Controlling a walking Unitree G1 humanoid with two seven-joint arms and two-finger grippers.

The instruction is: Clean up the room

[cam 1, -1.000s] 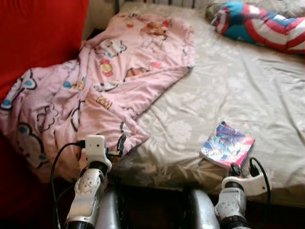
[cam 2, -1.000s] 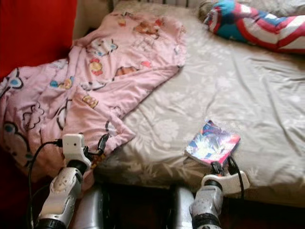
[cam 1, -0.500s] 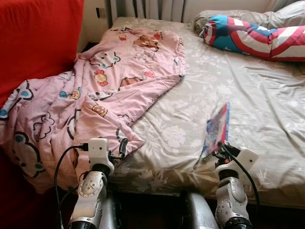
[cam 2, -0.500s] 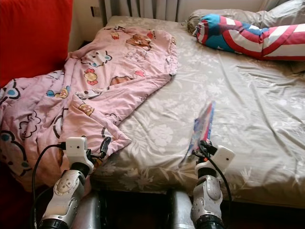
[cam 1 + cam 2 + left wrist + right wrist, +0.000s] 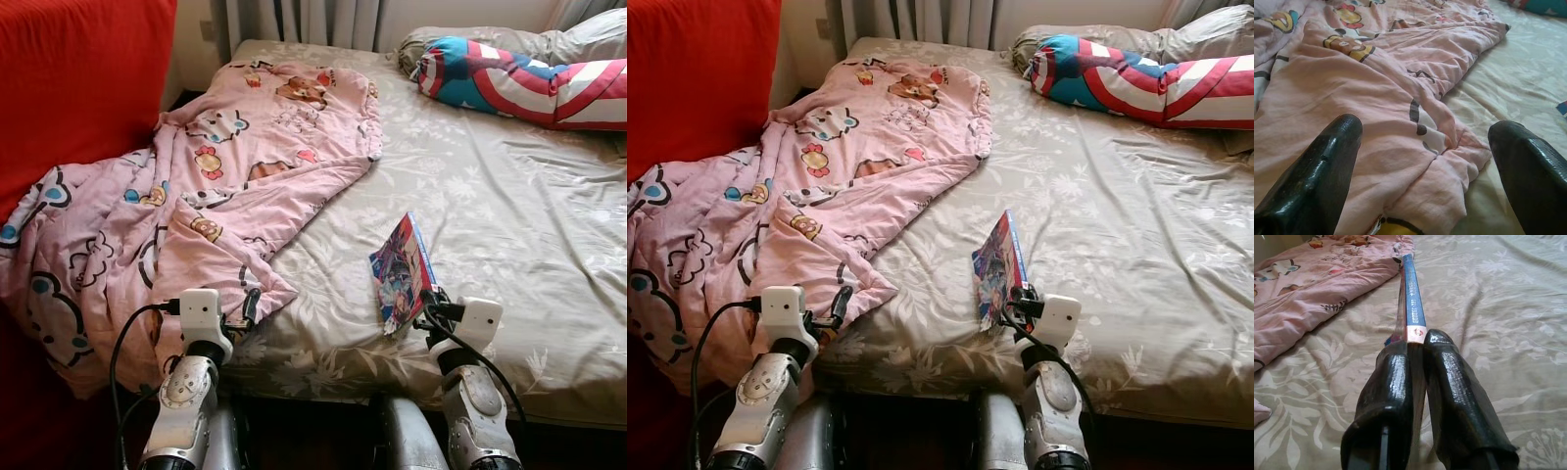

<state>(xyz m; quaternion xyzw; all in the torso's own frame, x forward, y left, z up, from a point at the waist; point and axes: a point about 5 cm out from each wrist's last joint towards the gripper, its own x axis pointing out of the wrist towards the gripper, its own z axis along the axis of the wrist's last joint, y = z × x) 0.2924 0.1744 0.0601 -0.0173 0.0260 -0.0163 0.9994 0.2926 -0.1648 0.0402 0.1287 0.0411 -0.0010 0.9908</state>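
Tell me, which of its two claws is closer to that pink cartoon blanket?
Left. The left gripper hovers open right at the pink blanket's near corner. The right gripper is off to the side over the bedsheet, clamped on a book.

Thin colourful book with blue spine, tilted up on edge over the floral bedsheet

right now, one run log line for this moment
right gripper: shut on book, held on edge above bed | left gripper: open, at blanket
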